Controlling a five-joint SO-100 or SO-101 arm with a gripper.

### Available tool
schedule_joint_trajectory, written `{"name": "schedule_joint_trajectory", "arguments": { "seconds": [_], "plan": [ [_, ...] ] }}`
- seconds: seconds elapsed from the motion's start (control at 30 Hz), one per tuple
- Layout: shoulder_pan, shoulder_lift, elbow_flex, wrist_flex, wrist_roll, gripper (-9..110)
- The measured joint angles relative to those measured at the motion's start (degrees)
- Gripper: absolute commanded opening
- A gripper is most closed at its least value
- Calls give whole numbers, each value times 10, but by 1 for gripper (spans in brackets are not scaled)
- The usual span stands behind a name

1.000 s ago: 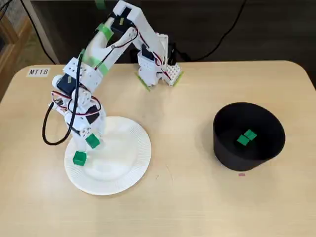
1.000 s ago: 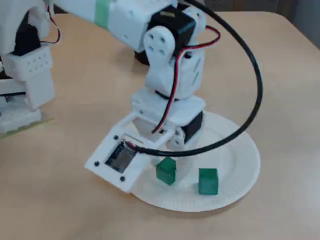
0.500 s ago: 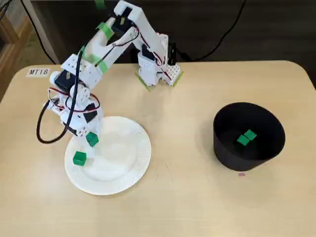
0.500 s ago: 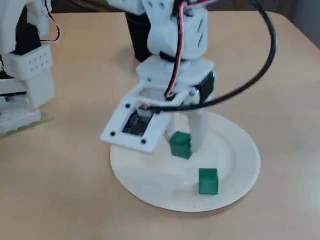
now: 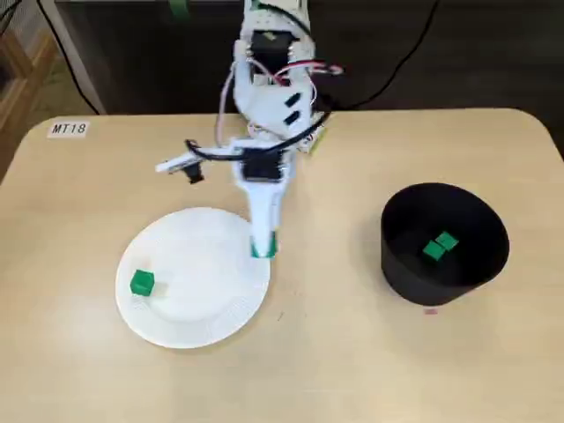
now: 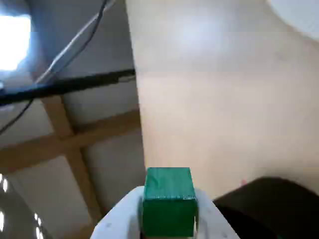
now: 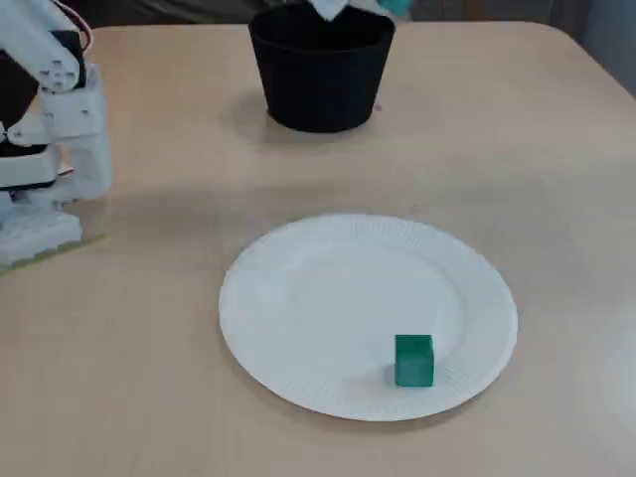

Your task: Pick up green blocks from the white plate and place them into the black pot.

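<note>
Gripper [image 6: 168, 211] around green block [image 6: 168, 193]

- Claw [image 6: 168, 211]: the wrist view cuts it at the bottom edge; only two white finger ends show, clamping the green block [image 6: 168, 191] and covering its lower sides.
- Black pot [image 6: 271, 204]: cropped by that view's lower right corner, blurred.
- White plate [image 6: 299, 12]: blurred sliver, upper right corner.
- Black pot in a fixed view [image 7: 318, 84]: interior hidden behind its wall.
- Pink speck [image 5: 431, 310] on the surface [image 5: 352, 361] beside the pot: too small to identify.
</note>
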Motion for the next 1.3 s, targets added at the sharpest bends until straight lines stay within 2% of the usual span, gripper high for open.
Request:
{"name": "schedule_joint_trajectory", "arguments": {
  "seconds": [0.3, 0.6, 0.77, 0.87, 0.97, 1.2, 1.23, 1.3],
  "plan": [
    [-200, 15, 94, -134, -54, -2],
    [-218, 15, 191, -234, -69, -2],
    [-211, 15, 192, -234, -83, 24],
    [-205, 21, 193, -216, -88, 32],
    [-199, 32, 193, -191, -97, 35],
    [-198, 33, 193, -177, -107, 30],
    [-198, 33, 193, -177, -109, 26],
    [-198, 33, 193, -177, -111, 4]
  ]
}}
